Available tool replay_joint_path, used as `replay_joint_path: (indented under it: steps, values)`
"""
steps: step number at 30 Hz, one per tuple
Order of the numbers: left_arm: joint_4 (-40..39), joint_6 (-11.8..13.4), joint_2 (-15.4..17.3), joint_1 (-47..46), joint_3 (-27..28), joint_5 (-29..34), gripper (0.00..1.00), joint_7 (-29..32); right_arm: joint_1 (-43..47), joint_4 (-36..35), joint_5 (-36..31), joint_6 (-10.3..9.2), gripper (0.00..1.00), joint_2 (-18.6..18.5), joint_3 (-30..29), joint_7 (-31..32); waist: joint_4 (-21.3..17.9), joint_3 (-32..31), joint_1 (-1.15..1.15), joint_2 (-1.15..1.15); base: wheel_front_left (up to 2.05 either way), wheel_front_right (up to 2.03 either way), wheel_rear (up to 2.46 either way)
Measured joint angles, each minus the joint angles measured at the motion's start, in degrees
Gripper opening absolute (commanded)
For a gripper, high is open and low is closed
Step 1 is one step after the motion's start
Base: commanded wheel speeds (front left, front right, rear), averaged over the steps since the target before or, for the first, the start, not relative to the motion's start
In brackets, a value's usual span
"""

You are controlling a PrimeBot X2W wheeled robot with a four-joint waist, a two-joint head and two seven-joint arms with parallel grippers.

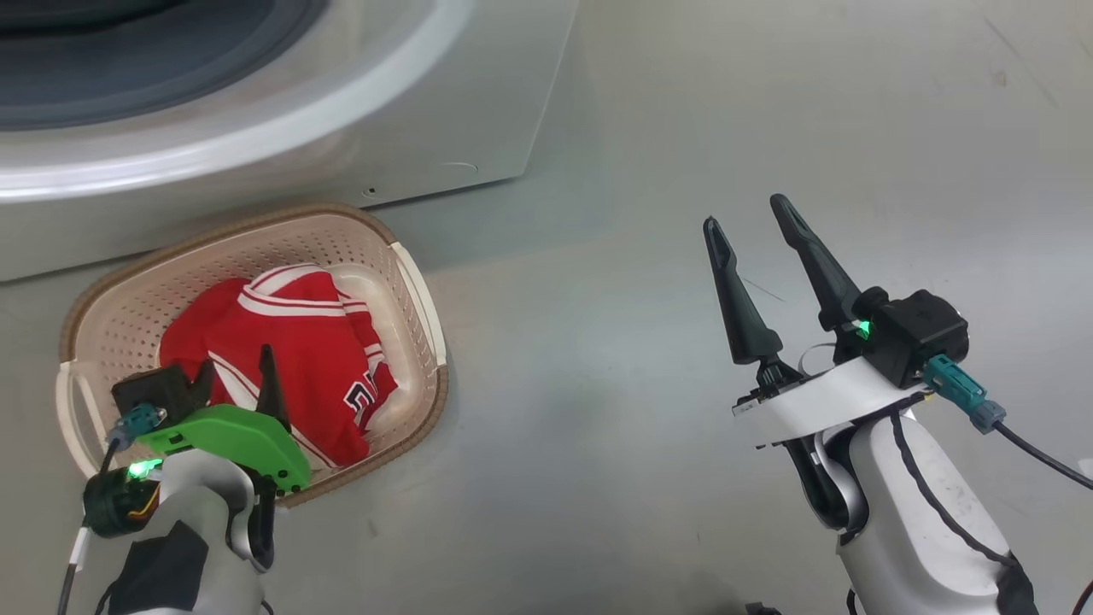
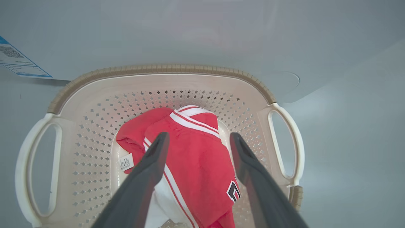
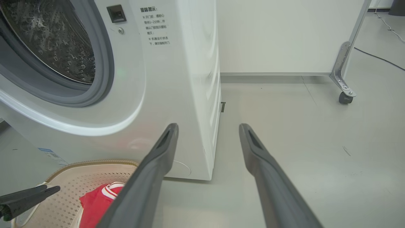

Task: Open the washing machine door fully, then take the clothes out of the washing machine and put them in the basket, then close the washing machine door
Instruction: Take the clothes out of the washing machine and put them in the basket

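Note:
The cream basket (image 1: pixel 410 282) with a brown rim stands on the floor right in front of the white washing machine (image 1: pixel 478 102). Red clothes (image 1: pixel 299 342) lie in it, a jersey (image 2: pixel 199 164) with white stripes on top. My left gripper (image 1: pixel 239 363) hovers just above the jersey, open, nothing between its fingers (image 2: pixel 152 164). My right gripper (image 1: pixel 745 213) is open and empty over bare floor to the right of the basket. The machine's grey gasket (image 3: pixel 104 79) and steel drum (image 3: pixel 53 38) stand uncovered. The washing machine door is out of view.
Grey floor (image 1: pixel 683 128) stretches to the right of the machine. A white wall panel on a castor (image 3: pixel 345 98) stands behind, with a cable on the floor near it. A blue label (image 2: pixel 19 61) is stuck low on the machine's front.

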Motion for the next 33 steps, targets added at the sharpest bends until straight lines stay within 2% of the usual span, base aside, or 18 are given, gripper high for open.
replay_joint_path:
  steps: [13, 24, 33]
  values:
    - [-6.6, -2.5, -0.3, 1.2, -2.4, 2.1, 1.0, -2.2, 4.6, 2.7, -1.3, -0.22, 1.0, 0.0, -3.0, 0.0, 2.5, -8.7, 0.0, 0.0, 0.0, 0.0, 0.0]
    - [-19.8, -2.6, -0.4, 4.7, -2.6, 5.5, 1.0, -2.4, 7.9, 3.4, -1.7, -0.45, 1.0, 0.0, -4.6, 0.0, 5.9, -16.5, 0.0, 0.0, 0.0, 0.0, 0.0]
    - [-27.3, -1.9, -0.4, 10.2, -3.4, 7.8, 1.0, -2.4, 11.0, 2.9, -1.7, -1.37, 1.0, 0.1, -5.4, 0.0, 7.4, -21.4, 0.0, 0.0, 0.0, 0.0, 0.0]
